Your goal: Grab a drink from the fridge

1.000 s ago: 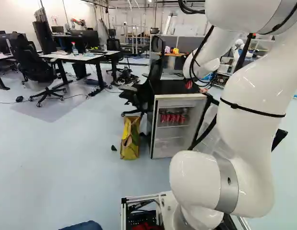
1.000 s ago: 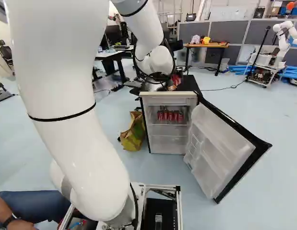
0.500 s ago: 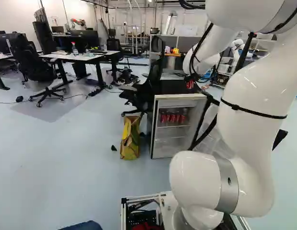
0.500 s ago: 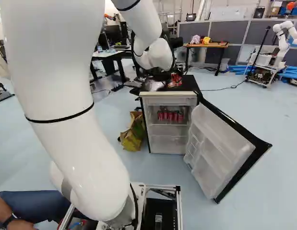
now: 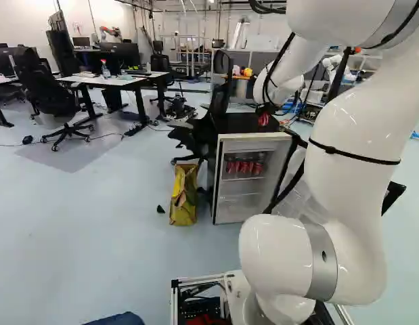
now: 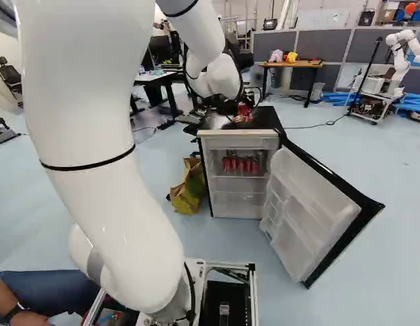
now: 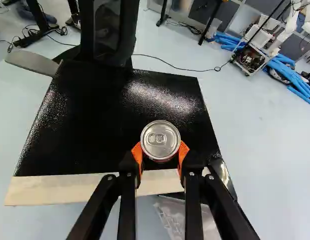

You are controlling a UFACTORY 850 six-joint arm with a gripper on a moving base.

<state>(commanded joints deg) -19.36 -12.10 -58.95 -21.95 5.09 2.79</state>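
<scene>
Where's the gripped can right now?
In the wrist view, the can is clamped between the gripper's two orange pads, near the pale front edge of the fridge's black top; whether it touches that top I cannot tell.

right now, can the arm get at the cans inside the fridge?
Probably not with a grip: its fingers are shut on another can, over the fridge top. The route looks free, though: the door stands wide open and nothing visible blocks the inside cans from the front.
</scene>
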